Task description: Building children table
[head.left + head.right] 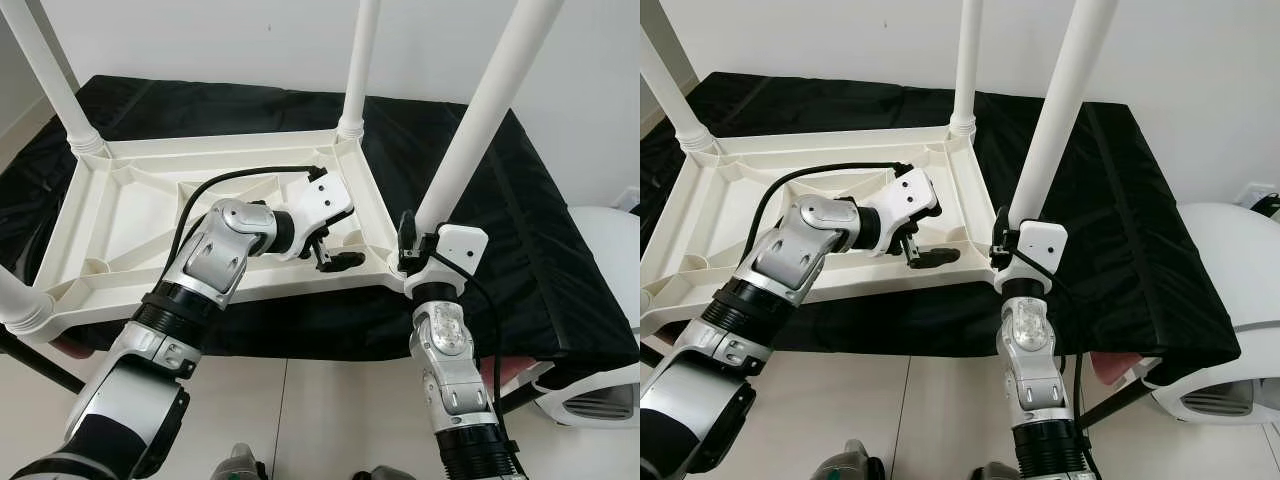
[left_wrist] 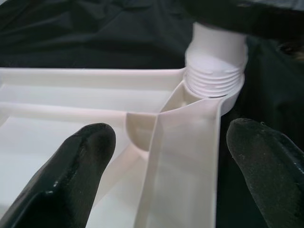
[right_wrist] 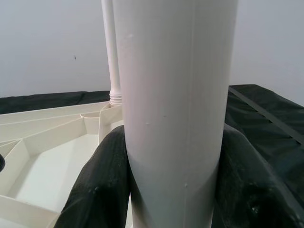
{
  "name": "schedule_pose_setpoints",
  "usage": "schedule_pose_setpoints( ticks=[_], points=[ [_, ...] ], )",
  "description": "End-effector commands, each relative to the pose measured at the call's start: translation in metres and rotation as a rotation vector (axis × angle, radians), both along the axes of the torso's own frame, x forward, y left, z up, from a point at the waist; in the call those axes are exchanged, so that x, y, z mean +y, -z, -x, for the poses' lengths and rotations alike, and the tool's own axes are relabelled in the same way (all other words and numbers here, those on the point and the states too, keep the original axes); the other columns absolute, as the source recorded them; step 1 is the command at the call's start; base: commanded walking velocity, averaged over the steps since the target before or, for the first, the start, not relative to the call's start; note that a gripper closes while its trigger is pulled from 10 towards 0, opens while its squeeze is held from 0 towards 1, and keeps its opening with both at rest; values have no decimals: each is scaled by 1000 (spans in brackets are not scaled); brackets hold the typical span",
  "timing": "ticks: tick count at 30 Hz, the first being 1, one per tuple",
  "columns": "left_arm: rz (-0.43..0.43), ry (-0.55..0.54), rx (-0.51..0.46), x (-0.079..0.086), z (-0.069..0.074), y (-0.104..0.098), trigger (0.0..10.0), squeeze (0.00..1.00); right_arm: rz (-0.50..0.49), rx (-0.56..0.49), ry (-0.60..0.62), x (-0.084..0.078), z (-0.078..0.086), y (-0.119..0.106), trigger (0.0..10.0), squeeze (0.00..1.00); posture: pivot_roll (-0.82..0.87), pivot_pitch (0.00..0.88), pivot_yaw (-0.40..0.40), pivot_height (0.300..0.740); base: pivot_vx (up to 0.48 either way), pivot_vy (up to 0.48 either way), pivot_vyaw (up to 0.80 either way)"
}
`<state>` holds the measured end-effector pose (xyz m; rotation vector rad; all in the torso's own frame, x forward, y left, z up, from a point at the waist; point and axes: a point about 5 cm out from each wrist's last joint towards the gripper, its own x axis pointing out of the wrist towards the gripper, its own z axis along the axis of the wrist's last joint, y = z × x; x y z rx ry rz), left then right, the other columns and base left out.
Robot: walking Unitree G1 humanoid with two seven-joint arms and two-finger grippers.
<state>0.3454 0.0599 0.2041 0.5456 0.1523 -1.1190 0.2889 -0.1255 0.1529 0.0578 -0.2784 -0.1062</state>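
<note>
So the tabletop (image 1: 130,215) is lying upside down on a black cloth (image 1: 520,230), ribbed underside facing up, white plastic all over. The legs are standing up from the corners: far-left leg (image 1: 45,75), far-right leg (image 1: 358,70), and the near-right leg (image 1: 480,120), which leans a bit toward the robot's right as it rises. There's also a bit of a near-left leg (image 1: 20,305) at the corner closest to the robot's left side.

The right gripper (image 1: 410,245) is clamped on the near-right leg low down, just above the corner socket. In the right wrist view its fingers (image 3: 97,185) press on either side of the white tube, touching it on both sides, with the far-right leg showing behind and the ribbed frame off to one side.

The left gripper (image 1: 335,255) sits over the inside of the tabletop near the right-hand rail, fingers pointing toward that near-right corner. The fingers are spread apart and not gripping anything. The left wrist view has the two fingertips (image 2: 78,161) wide apart, framing a rib of the frame, and beyond that the socket (image 2: 213,78) with the leg's moulded rings showing at its base.

A black cable (image 1: 230,180) loops from the left arm over the tabletop. Off to the robot's right there's a white rounded thing (image 1: 600,300) next to the cloth, can't tell what it is. Floor underneath is pale tile (image 1: 320,400).
</note>
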Motion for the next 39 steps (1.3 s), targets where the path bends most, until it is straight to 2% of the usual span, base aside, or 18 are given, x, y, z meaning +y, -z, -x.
schedule_pose_setpoints(
  ticks=[1, 4, 10, 20, 21, 22, 23, 26, 27, 39],
  points=[
    [26, -100, -37, 3, -8, -5, 10000, 0, -13, 134, 24, -6, 2, 27, 10000, 0, 17, 0, 0, 740, 0, 0, 0],
    [48, -194, -41, 11, -18, -8, 10000, 0, -13, 136, 23, -6, 2, 27, 10000, 0, 19, 0, 0, 740, 0, 0, 0],
    [62, -240, -41, 15, -22, -9, 10000, 0, -11, 135, 23, -6, 1, 27, 10000, 0, 18, 0, 0, 740, 0, 0, 0],
    [74, -255, -40, 16, -23, -9, 10000, 0, -10, 134, 21, -6, 1, 27, 10000, 0, 19, 0, 0, 740, 0, 0, 0],
    [78, -263, -39, 18, -24, -9, 10000, 0, -13, 134, 19, -6, 1, 27, 10000, 733, 19, 0, 0, 740, 0, 0, 0],
    [78, -263, -39, 18, -24, -9, 10000, 0, -13, 134, 19, -6, 1, 27, 10000, 733, 19, 0, 0, 740, 0, 0, 0],
    [81, -269, -38, 19, -25, -9, 10000, 0, -21, 133, 9, -6, 1, 27, 10000, 1000, 21, 0, 0, 740, 0, 0, 0],
    [84, -276, -36, 20, -25, -9, 10000, 0, -20, 134, 6, -6, 1, 27, 10000, 1000, 22, 0, 0, 740, 0, 0, 0],
    [85, -277, -35, 20, -26, -9, 10000, 0, -19, 134, 6, -6, 1, 27, 10000, 294, 22, 56, -8, 740, 0, 0, 0],
    [85, -277, -35, 20, -26, -9, 10000, 0, -19, 134, 6, -6, 1, 27, 10000, 294, 22, 56, -8, 740, 0, 0, 0]
  ],
)
